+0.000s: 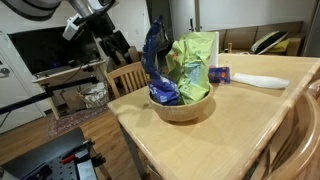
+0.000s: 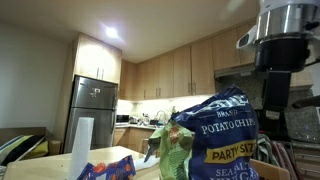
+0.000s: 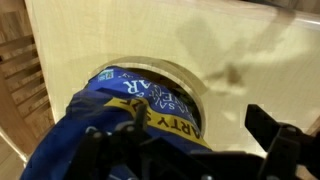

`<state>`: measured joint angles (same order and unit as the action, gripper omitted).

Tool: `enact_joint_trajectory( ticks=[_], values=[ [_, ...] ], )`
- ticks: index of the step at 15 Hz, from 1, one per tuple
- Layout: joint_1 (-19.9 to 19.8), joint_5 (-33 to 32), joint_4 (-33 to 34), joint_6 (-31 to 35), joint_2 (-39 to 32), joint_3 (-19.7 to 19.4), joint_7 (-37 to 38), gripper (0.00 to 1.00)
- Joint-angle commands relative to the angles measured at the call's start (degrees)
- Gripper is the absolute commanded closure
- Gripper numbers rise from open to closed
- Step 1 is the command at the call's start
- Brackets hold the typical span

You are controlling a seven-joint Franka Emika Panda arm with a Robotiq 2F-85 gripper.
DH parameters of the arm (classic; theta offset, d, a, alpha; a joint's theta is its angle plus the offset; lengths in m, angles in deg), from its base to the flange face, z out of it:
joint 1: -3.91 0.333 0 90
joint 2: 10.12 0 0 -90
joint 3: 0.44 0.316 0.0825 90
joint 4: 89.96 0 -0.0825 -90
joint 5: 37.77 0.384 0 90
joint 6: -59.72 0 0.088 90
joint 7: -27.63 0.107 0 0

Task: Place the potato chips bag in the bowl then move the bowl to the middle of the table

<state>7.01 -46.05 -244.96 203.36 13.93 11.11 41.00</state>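
Note:
The dark blue potato chips bag point(image 1: 154, 55) stands upright in the round wooden bowl point(image 1: 185, 110), next to a light green bag point(image 1: 196, 58). In the wrist view the potato chips bag point(image 3: 120, 100) fills the bowl, whose rim point(image 3: 187, 78) shows on the pale table point(image 3: 240, 50). My gripper point(image 3: 200, 128) hovers beside the bag, open, with nothing between its dark fingers point(image 3: 265, 128). In the exterior views the gripper point(image 1: 118, 45) point(image 2: 279, 75) hangs beside the potato chips bag point(image 2: 228, 130), apart from it.
A flat white object point(image 1: 262, 80) and a small blue packet point(image 1: 220, 74) lie on the table point(image 1: 220, 135) beyond the bowl. A wooden chair point(image 1: 128, 76) stands at the table's edge. A paper towel roll point(image 2: 82, 146) stands to one side.

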Motion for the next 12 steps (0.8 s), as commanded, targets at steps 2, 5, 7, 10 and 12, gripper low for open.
enact_joint_trajectory(
  ticks=[2,5,7,10,12],
  values=[
    [0.7,-0.6,-3.7,1.9,-1.8,0.4,-0.5,0.00],
    [0.0,-1.5,-3.9,2.0,-5.2,0.7,0.3,0.00],
    [-0.3,-2.3,-4.4,2.7,-6.8,0.5,0.3,0.00],
    [-0.6,-4.6,-4.4,5.1,-10.1,0.4,0.3,0.00],
    [-1.0,-6.8,-4.4,8.2,-12.5,0.2,0.3,0.00]
  ],
)
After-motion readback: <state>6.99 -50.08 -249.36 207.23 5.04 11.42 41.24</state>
